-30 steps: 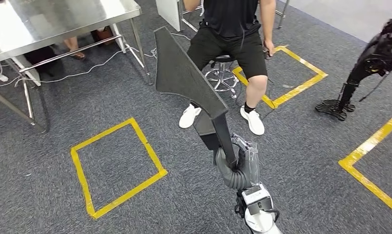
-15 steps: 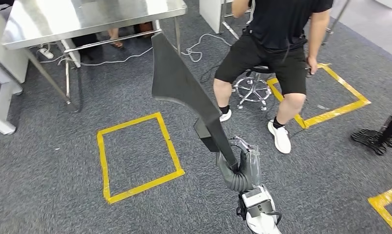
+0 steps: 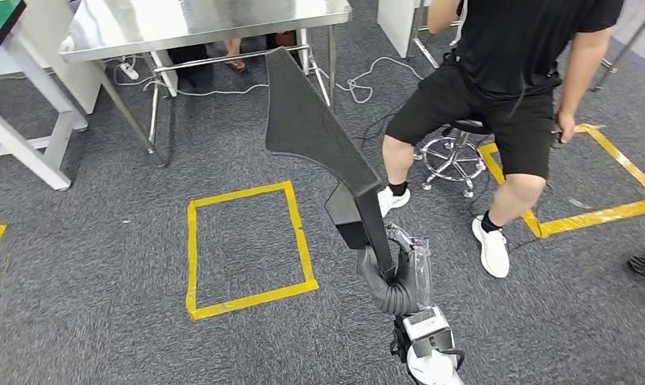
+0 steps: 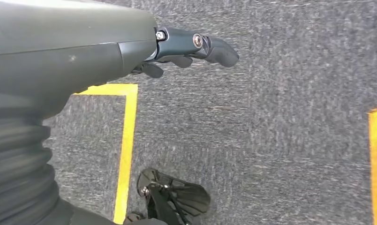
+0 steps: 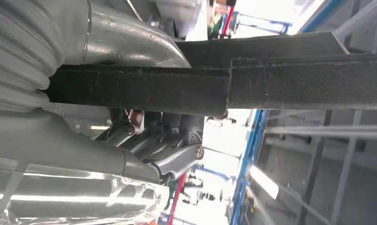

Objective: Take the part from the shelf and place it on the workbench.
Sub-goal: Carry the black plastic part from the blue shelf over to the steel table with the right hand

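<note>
One right hand [image 3: 393, 273] clamps the long black part [image 3: 315, 132] low down; its wide top could swing into the seated person [image 3: 504, 88] at upper right. Left hand [image 4: 177, 47] hangs with fingers loosely apart.

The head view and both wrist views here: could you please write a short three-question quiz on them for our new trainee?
1. True or false: the right hand grips the black part by its narrow end.
2. What does the left hand hold: (a) the part, (b) a cable, (c) nothing?
3. What marks the carpet beside the part, near the steel table?

Key: 1 true; 2 c; 3 a yellow tape square.
</note>
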Controlling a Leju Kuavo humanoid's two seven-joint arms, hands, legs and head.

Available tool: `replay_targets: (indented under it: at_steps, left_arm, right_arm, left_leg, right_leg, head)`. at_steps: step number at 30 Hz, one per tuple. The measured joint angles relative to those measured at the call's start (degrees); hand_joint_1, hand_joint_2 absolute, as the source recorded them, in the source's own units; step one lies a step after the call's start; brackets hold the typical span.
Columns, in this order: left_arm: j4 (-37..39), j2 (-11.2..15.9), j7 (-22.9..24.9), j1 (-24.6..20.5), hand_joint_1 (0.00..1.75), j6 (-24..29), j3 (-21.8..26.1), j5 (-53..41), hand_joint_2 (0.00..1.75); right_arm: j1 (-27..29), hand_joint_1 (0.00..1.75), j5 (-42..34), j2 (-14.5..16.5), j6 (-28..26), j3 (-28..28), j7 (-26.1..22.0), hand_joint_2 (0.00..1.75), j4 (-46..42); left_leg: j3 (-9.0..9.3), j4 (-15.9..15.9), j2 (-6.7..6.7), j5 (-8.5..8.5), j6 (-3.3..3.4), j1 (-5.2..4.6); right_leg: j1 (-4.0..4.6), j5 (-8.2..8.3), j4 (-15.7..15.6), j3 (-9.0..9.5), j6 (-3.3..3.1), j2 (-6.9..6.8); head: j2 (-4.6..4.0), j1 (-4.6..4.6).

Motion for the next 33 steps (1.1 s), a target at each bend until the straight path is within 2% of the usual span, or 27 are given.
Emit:
replay_targets:
  at_steps: [1, 2, 3, 4, 6, 8, 9, 10, 11, 12, 14, 15, 16, 18, 19, 20, 21, 23, 25, 27, 29, 30, 31, 32, 33]
  left_arm:
    - [0.0, 0.0, 0.0, 0.0, 0.0, 0.0, 0.0, 0.0, 1.75]
    - [0.0, 0.0, 0.0, 0.0, 0.0, 0.0, 0.0, 0.0, 1.75]
    - [0.0, 0.1, 0.0, 0.0, 0.0, 0.0, 0.0, 0.0, 1.75]
    - [0.0, 0.2, 0.0, 0.0, 0.0, 0.0, 0.0, 0.0, 1.75]
    - [0.0, 0.3, -0.1, -0.2, 0.0, -0.1, 0.0, 0.0, 1.75]
    - [0.0, 0.4, -0.1, -0.2, 0.0, -0.1, 0.0, 0.0, 1.75]
    - [0.0, 0.4, -0.1, -0.2, 0.0, -0.2, 0.0, 0.0, 1.75]
    - [-0.1, 0.3, -0.2, -0.1, 0.0, -0.2, 0.0, 0.0, 1.75]
    - [-0.1, 0.2, -0.2, -0.2, 0.0, -0.3, 0.0, 0.0, 1.75]
    - [-0.1, 0.2, -0.2, -0.3, 0.0, -0.4, 0.0, 0.0, 1.75]
    - [-0.1, 0.1, -0.3, -0.5, 0.0, -0.6, 0.0, 0.0, 1.75]
    - [-0.1, 0.1, -0.3, -0.4, 0.0, -0.7, 0.0, 0.0, 1.75]
    - [-0.1, 0.0, -0.3, -0.4, 0.0, -0.8, 0.0, 0.0, 1.75]
    - [-0.1, -0.1, -0.3, -0.3, 0.0, -0.9, 0.0, 0.0, 1.75]
    - [-0.1, -0.1, -0.3, -0.3, 0.0, -0.9, 0.0, 0.0, 1.75]
    - [-0.1, -0.1, -0.2, -0.3, 0.0, -0.9, 0.0, 0.0, 1.75]
    - [-0.1, 0.0, -0.1, -0.3, 0.0, -0.9, 0.0, 0.0, 1.75]
    - [0.0, 0.0, 0.1, -0.2, 0.0, -1.0, 0.0, 0.0, 1.75]
    - [0.0, 0.0, 0.2, -0.2, 0.0, -1.0, 0.0, 0.0, 1.75]
    - [0.0, 0.1, 0.2, -0.2, 0.0, -1.0, 0.0, 0.0, 1.75]
    - [0.0, 0.1, 0.3, -0.2, 0.0, -1.1, 0.0, 0.0, 1.75]
    - [0.0, 0.1, 0.3, -0.2, 0.0, -1.1, 0.0, 0.0, 1.75]
    - [0.0, 0.2, 0.3, -0.1, 0.0, -1.1, 0.0, 0.0, 1.75]
    - [0.0, 0.2, 0.3, -0.1, 0.0, -1.1, 0.0, 0.0, 1.75]
    - [0.0, 0.2, 0.3, -0.1, 0.0, -1.1, 0.0, 0.0, 1.75]
  right_arm:
    - [0.0, 1.71, 0.0, 0.0, 0.0, 0.0, 0.0, 1.75, 0.0]
    - [0.0, 1.71, 0.0, 0.0, 0.0, 0.0, 0.0, 1.75, 0.0]
    - [0.0, 1.71, 0.0, 0.1, 0.0, 0.0, 0.0, 1.75, 0.0]
    - [0.0, 1.71, 0.0, 0.2, 0.0, 0.0, 0.0, 1.75, 0.0]
    - [-0.1, 1.71, 0.1, 0.3, 0.0, 0.0, 0.0, 1.75, -0.1]
    - [0.0, 1.71, 0.2, 0.4, 0.0, 0.0, 0.0, 1.75, -0.2]
    - [-0.1, 1.71, 0.2, 0.5, 0.0, 0.0, 0.0, 1.75, -0.3]
    - [-0.1, 1.71, 0.2, 0.5, 0.0, 0.0, -0.1, 1.75, -0.4]
    - [-0.2, 1.71, 0.2, 0.5, 0.0, 0.0, -0.1, 1.75, -0.5]
    - [-0.2, 1.71, 0.2, 0.4, 0.0, 0.0, -0.2, 1.75, -0.5]
    - [-0.1, 1.71, 0.5, 0.1, -0.1, 0.0, -0.1, 1.75, -0.5]
    - [0.1, 1.71, 0.7, -0.1, -0.2, 0.0, -0.1, 1.75, -0.5]
    - [0.1, 1.71, 0.9, -0.2, -0.3, 0.0, 0.0, 1.75, -0.4]
    - [0.1, 1.71, 1.3, -0.2, -0.6, 0.0, 0.0, 1.75, -0.5]
    - [0.0, 1.71, 1.3, -0.2, -0.6, 0.0, 0.1, 1.75, -0.5]
    - [0.0, 1.71, 1.4, -0.2, -0.6, 0.0, 0.1, 1.75, -0.5]
    - [0.0, 1.71, 1.5, -0.2, -0.6, 0.0, 0.3, 1.75, -0.5]
    - [0.0, 1.71, 1.6, -0.2, -0.7, 0.0, 0.6, 1.75, -0.5]
    - [-0.1, 1.71, 1.7, -0.1, -0.8, 0.0, 0.7, 1.75, -0.5]
    - [-0.1, 1.71, 1.8, 0.0, -0.9, -0.1, 0.7, 1.75, -0.5]
    - [0.0, 1.71, 1.8, 0.1, -0.9, -0.1, 0.7, 1.75, -0.5]
    - [0.0, 1.71, 1.9, 0.1, -0.9, -0.1, 0.7, 1.75, -0.4]
    - [0.0, 1.71, 1.9, 0.1, -0.9, -0.1, 0.7, 1.75, -0.4]
    - [0.0, 1.71, 1.8, 0.1, -0.9, -0.1, 0.7, 1.75, -0.4]
    - [0.0, 1.71, 1.8, 0.1, -0.9, -0.1, 0.7, 1.75, -0.4]
  left_leg:
    - [0.47, -1.6, 0.15, 1.56, 0.4, -0.12]
    - [1.98, -4.9, 0.54, 3.69, 0.99, -0.34]
    - [4.07, -9.0, 1.68, 5.65, 1.81, -0.8]
    - [5.86, -12.4, 2.83, 6.92, 2.52, -1.29]
    - [7.43, -15.6, 4.17, 7.34, 3.37, -2.12]
    - [7.88, -16.5, 2.93, 7.29, 3.62, -2.19]
    - [8.57, -17.4, 2.21, 7.51, 3.7, -2.08]
    - [9.36, -18.3, 1.54, 7.85, 3.88, -1.88]
    - [10.11, -19.2, 0.88, 8.18, 3.97, -1.63]
    - [10.43, -19.4, 0.32, 8.26, 3.99, -1.59]
    - [10.56, -19.5, -0.94, 8.12, 3.89, -1.51]
    - [10.65, -19.5, -1.53, 7.93, 3.73, -1.5]
    - [10.82, -19.4, -2.03, 7.71, 3.52, -1.47]
    - [11.24, -18.9, -2.78, 6.99, 2.87, -1.39]
    - [11.3, -18.5, -3.06, 6.47, 2.45, -1.49]
    - [11.26, -18.1, -3.22, 6.02, 2.06, -1.59]
    - [11.17, -17.8, -3.3, 5.69, 1.74, -1.67]
    - [11.12, -17.6, -3.31, 5.36, 1.33, -1.55]
    - [10.74, -16.2, -2.55, 4.32, 0.77, -1.28]
    - [8.17, -10.6, -1.15, 1.44, 0.01, -1.02]
    - [3.74, -2.9, -0.35, -1.38, -0.49, -0.75]
    - [2.21, -0.9, -0.23, -1.46, -0.53, -0.66]
    - [1.82, -1.2, -0.2, -0.29, -0.41, -0.61]
    - [2.74, -3.8, -0.2, 1.89, -0.12, -0.62]
    - [4.55, -8.0, -0.14, 4.45, 0.38, -0.73]
  right_leg:
    - [0.22, -0.23, 0.0, 0.23, -0.04, -0.62]
    - [0.45, -0.5, 0.0, 0.56, -0.04, -1.19]
    - [0.59, -0.77, -0.1, 0.96, -0.03, -1.75]
    - [0.86, -1.06, -0.2, 1.32, 0.09, -2.31]
    - [1.0, -1.51, -0.4, 1.75, 0.54, -3.4]
    - [1.16, -1.84, -0.9, 2.16, 1.07, -4.43]
    - [1.23, -2.12, -0.7, 2.37, 1.22, -4.08]
    - [1.3, -2.66, 0.2, 2.17, 1.19, -3.03]
    - [1.31, -3.66, 2.6, 1.09, 1.03, -1.5]
    - [1.12, -4.9, 6.1, -0.68, 0.8, 0.08]
    - [0.9, -7.0, 13.5, -5.43, 0.79, 1.43]
    - [0.77, -6.89, 14.9, -6.93, 1.19, 1.53]
    - [0.63, -5.72, 14.1, -7.32, 1.84, 1.54]
    - [0.22, -1.29, 6.6, -5.01, 3.26, 1.55]
    - [0.12, 0.55, 2.8, -3.48, 3.49, 1.61]
    - [0.07, 1.68, 0.4, -2.43, 3.27, 1.66]
    - [0.14, 2.08, -0.7, -1.98, 2.73, 1.71]
    - [0.15, 2.03, -0.6, -1.84, 1.55, 1.75]
    - [-0.12, 1.87, -0.8, -1.4, 0.7, 1.72]
    - [-0.17, 1.54, -0.8, -0.81, -0.02, 1.62]
    - [0.03, 1.2, -0.8, -0.48, -0.43, 1.53]
    - [0.13, 1.04, -0.8, -0.34, -0.53, 1.51]
    - [0.24, 0.88, -0.8, -0.12, -0.55, 1.51]
    - [0.35, 0.69, -0.8, 0.19, -0.51, 1.52]
    - [0.42, 0.49, -0.8, 0.53, -0.47, 1.52]
  head:
    - [-0.01, 0.0]
    - [-0.01, 0.0]
    - [-0.01, 0.03]
    - [-0.01, 0.09]
    - [0.0, 0.1]
    - [0.0, 0.02]
    - [0.0, 0.13]
    - [0.0, 0.2]
    - [-0.01, 0.37]
    - [0.0, 0.55]
    - [0.0, 0.73]
    - [0.0, 0.74]
    - [0.0, 0.74]
    - [0.0, 0.77]
    - [-0.01, 0.78]
    - [0.0, 0.75]
    - [0.0, 0.7]
    - [0.01, 0.6]
    - [0.0, 0.47]
    - [0.0, 0.23]
    - [0.0, 0.12]
    - [0.0, 0.11]
    - [-0.01, 0.1]
    - [0.0, 0.1]
    - [0.0, 0.09]
